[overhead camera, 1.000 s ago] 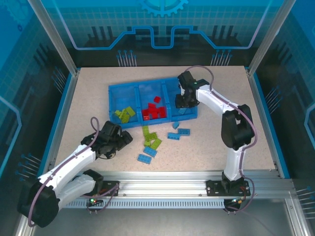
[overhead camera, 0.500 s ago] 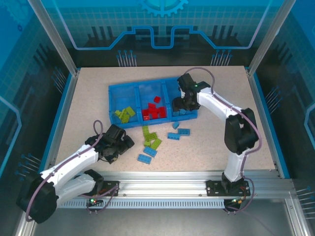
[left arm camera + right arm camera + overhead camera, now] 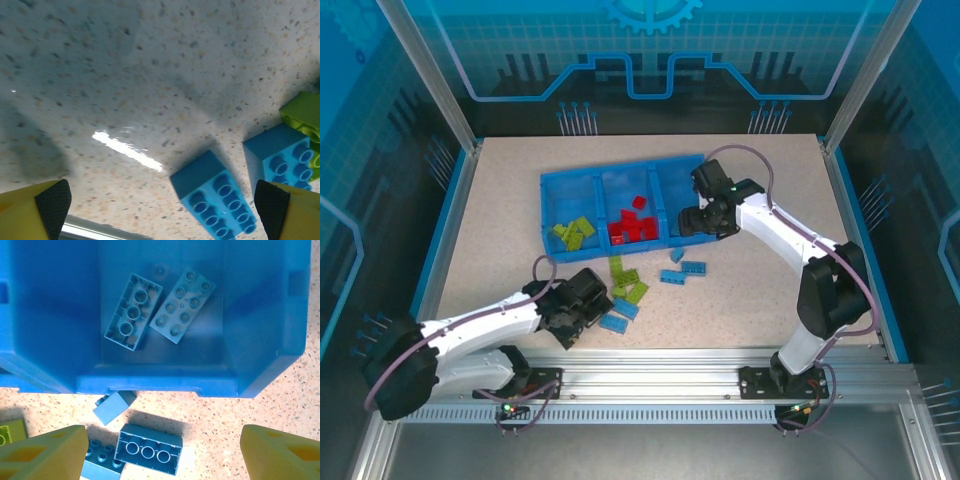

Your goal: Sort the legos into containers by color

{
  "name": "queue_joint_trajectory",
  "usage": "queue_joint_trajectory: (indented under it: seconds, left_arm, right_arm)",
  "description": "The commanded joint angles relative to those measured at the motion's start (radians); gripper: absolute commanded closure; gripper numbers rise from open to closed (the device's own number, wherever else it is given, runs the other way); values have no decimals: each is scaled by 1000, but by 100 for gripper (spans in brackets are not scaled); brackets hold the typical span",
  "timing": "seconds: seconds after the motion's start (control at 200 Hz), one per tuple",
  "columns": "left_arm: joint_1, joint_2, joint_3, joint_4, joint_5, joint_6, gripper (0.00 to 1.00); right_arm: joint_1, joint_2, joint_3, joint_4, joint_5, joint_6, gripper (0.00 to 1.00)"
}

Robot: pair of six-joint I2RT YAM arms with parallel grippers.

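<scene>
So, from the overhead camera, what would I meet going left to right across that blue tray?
Lime green bricks in the left compartment → red bricks in the middle one → the right end effector over the right one.

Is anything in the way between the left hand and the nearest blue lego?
Nothing visible. The left hand is open above bare table, and the blue lego lies just ahead, between its fingers.

You have bricks in all three compartments of the tray (image 3: 620,171): a cluster (image 3: 573,233) left, a pile (image 3: 633,228) in the middle, a pair (image 3: 184,305) side by side right. Loose bricks (image 3: 628,290) lie on the table (image 3: 500,200) just before its near wall.
</scene>
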Motion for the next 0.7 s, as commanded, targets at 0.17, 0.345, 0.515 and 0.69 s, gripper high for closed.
queue_joint_trajectory:
  seconds: [0.17,0.345,0.515,0.69]
  left_arm:
    - [-43,103,27,115,-2,-178,6]
    - [-44,103,13,138,-5,-202,10]
    - [-49,137,24,165,3,-205,12]
    - [-68,198,38,177,36,-219,14]
  right_arm:
    - [-47,-63,-44,32,-4,12,19]
    - [-70,-67,-56,41,-17,7,18]
    - [-80,-59,-61,47,-25,10,18]
    - [-85,-55,-63,49,-26,15,18]
